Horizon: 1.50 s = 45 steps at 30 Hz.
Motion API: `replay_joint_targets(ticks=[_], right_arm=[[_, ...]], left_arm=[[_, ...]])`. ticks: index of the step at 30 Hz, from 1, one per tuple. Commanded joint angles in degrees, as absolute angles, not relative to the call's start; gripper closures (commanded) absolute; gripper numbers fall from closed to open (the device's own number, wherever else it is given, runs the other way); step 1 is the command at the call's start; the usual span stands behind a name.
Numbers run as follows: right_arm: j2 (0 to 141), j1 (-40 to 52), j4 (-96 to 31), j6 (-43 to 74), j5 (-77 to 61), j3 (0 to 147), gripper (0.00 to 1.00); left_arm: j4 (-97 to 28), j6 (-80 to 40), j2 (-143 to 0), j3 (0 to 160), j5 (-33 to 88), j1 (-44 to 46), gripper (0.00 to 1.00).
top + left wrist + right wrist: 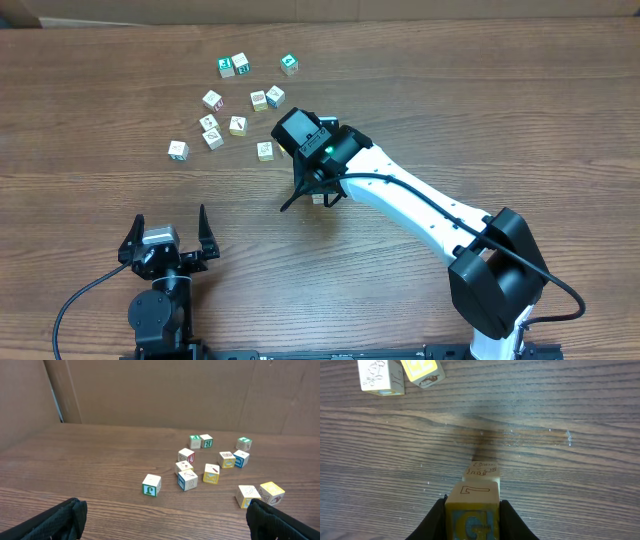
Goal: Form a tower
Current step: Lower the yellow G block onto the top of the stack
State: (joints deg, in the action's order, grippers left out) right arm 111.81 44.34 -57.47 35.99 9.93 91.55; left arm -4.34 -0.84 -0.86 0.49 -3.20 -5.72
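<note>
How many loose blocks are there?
12 blocks: three at the back, seven bunched mid-table, two nearer right. The right gripper holds a yellow block; some may be hidden.

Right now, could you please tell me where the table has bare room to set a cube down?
Bare table stretches between the open left gripper and the right gripper, shut on the G cube. The far right corner, beyond the right arm, is also free. The loose cubes crowd the far left-centre.
</note>
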Motion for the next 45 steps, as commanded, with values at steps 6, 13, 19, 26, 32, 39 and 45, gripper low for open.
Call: replay_joint_targets(ticks=[6,13,19,26,32,39,45], right_arm=[[111.33,44.23,-56.38,35.77,10.96,90.26,0.88],[111.35,44.12,-55.61,35.75,11.60,89.67,0.88],[111.35,43.81,-55.70,35.79,11.75,89.67,0.87],[111.35,43.81,-55.55,35.81,11.73,89.62,0.87],[111.35,43.81,-54.85,35.77,10.26,89.62,0.87],[111.35,43.81,-55.44,35.75,10.28,89.62,0.87],[111.35,43.81,-55.44,35.73,10.28,89.60,0.87]], left_arm=[[-4.23,0.45,-0.27,0.30,-3.14,-5.61,0.00],[-4.23,0.45,-0.27,0.30,-3.14,-5.61,0.00],[-4.23,0.45,-0.27,0.30,-3.14,-5.61,0.00],[-4.23,0.45,-0.27,0.30,-3.14,-5.61,0.00],[-4.23,0.45,-0.27,0.30,-3.14,-5.61,0.00],[-4.23,0.45,-0.27,0.30,-3.14,-5.61,0.01],[-4.23,0.45,-0.27,0.30,-3.14,-5.61,0.00]])
